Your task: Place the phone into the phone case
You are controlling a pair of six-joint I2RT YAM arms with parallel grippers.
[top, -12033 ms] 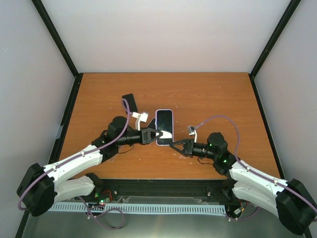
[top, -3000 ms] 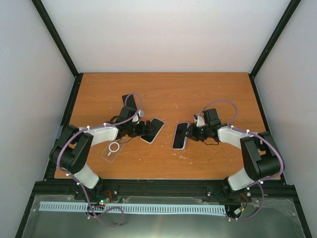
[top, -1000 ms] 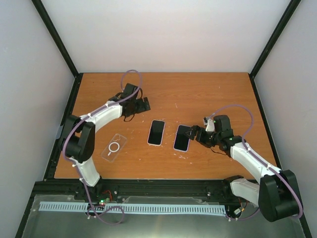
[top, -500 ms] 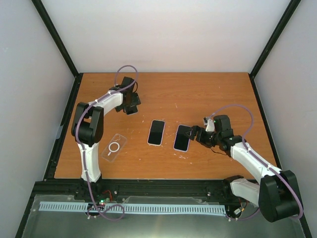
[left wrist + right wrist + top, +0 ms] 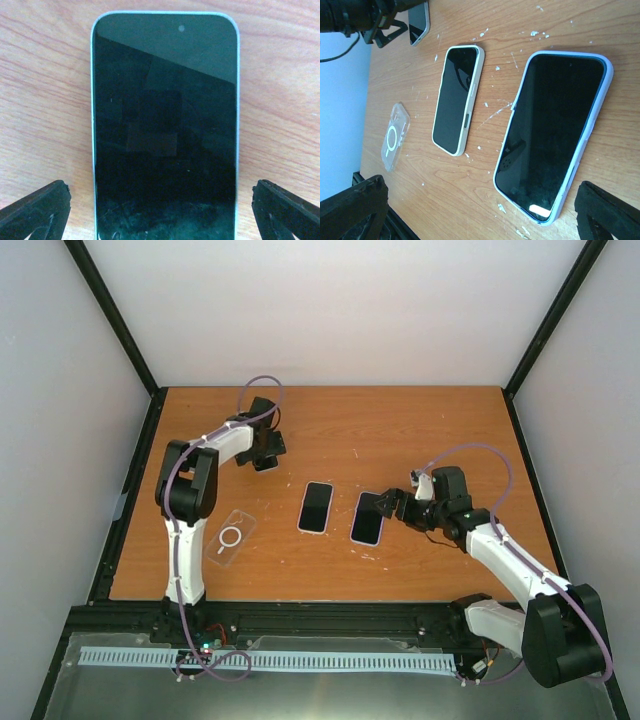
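Observation:
A bare phone (image 5: 165, 135) with a dark screen and a pale silver edge lies flat at the far left of the table (image 5: 440, 430). My left gripper (image 5: 161, 202) hovers right over it, open, one fingertip on each side of its lower end and neither touching. In the top view that left gripper (image 5: 264, 450) covers most of this phone. A clear phone case (image 5: 230, 537) with a white ring lies empty near the left front. My right gripper (image 5: 392, 506) is open and holds nothing, just right of a lilac-cased phone (image 5: 368, 518).
A second cased phone (image 5: 316, 507), in a whitish case, lies left of the lilac one. The right wrist view shows the lilac-cased phone (image 5: 555, 135), the whitish-cased phone (image 5: 456, 97), the clear case (image 5: 394, 136) and white flecks on the wood. Black frame posts line the table's sides.
The left arm has swung its gripper left and down over the bare phone. The right gripper has shifted slightly back. Both cased phones have shifted, and the clear case lies as before.

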